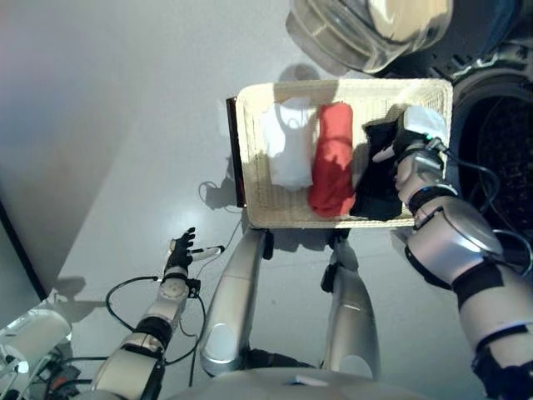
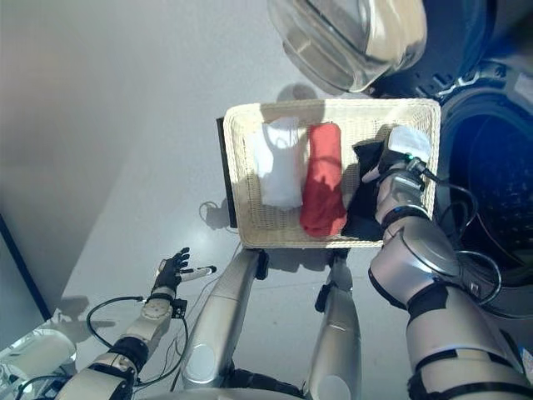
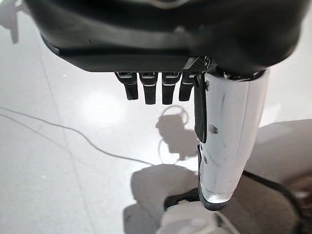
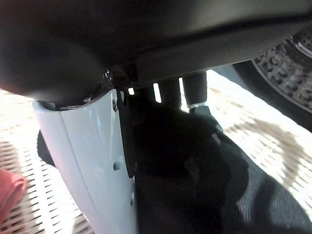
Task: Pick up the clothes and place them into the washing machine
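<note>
I'm at the grasp on the black garment (image 1: 379,179), which lies along the basket's (image 1: 258,187) right edge, next to the red roll (image 1: 333,171) in the middle and the white one (image 1: 287,146) toward the left edge. To do this well I'd want a full pinch through the cloth, not just its top fold, then lift straight up until the garment hangs free of the basket's rim before I swing right toward the washer drum (image 2: 500,179), whose door (image 2: 350,37) stands open beyond the basket's far edge. A shallow grip could let the cloth slide out mid-swing, I judge.

My right hand (image 1: 408,137) sits on the far end of the black garment. In its wrist view the fingers (image 4: 195,90) go down into the dark cloth and the white-covered thumb lies against it; the tips are buried, so I can't tell whether they have closed on it.

My left hand (image 1: 181,248) hangs idle over the floor (image 1: 108,150) well left of the basket, fingers relaxed, holding nothing.
</note>
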